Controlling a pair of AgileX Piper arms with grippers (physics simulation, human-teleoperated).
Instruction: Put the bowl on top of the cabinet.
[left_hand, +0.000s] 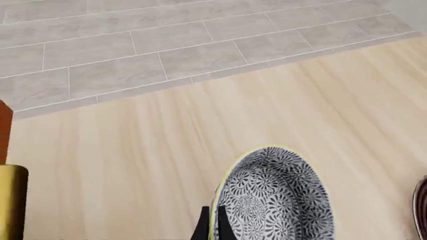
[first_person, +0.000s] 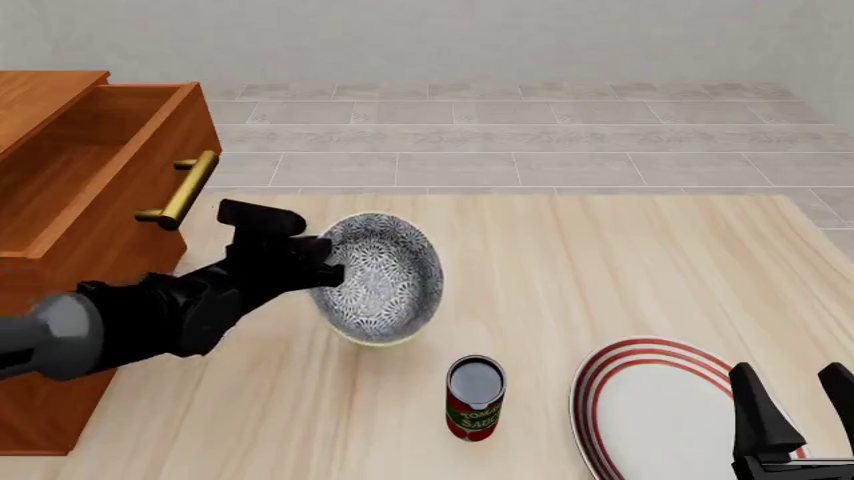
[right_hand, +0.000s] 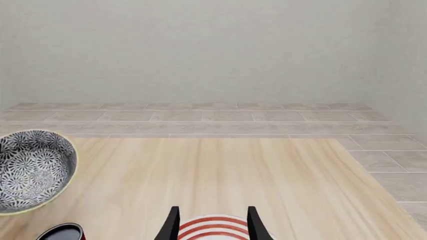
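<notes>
Nearest the front camera, the right gripper (first_person: 791, 420) hangs idle over the near edge of the red-ringed plate (first_person: 667, 415), its two fingers standing apart with nothing between them; the right wrist view shows the plate's rim framed in that gap. Just to the left of that gripper, the tomato can (first_person: 475, 397) stands upright on the table (first_person: 601, 270), apart from the plate.

Farther out, the left gripper (first_person: 324, 268) is clamped on the rim of the bowl (first_person: 380, 278). In the left wrist view the dark fingertips (left_hand: 203, 225) pinch the pale yellowish edge, with the patterned inside of the bowl just ahead of them. The bowl looks lifted clear of the table and tipped steeply, its opening turned toward the camera, and it hangs out past the fingers to their right.

Beyond and to the left of that gripper stands the cabinet (first_person: 80, 200), a drawer pulled out and its brass bar handle (first_person: 180, 188) close to the wrist. The cabinet's top lies higher and farther left.

The grip is a thin pinch on one side of the rim, so the bowl's weight hangs off it; a quick swing could make it pivot or slip out. The open drawer and handle sit between bowl and cabinet top, so too little lift would likely knock the bowl against them. If it is released while tilted like this, it may roll off the top.
</notes>
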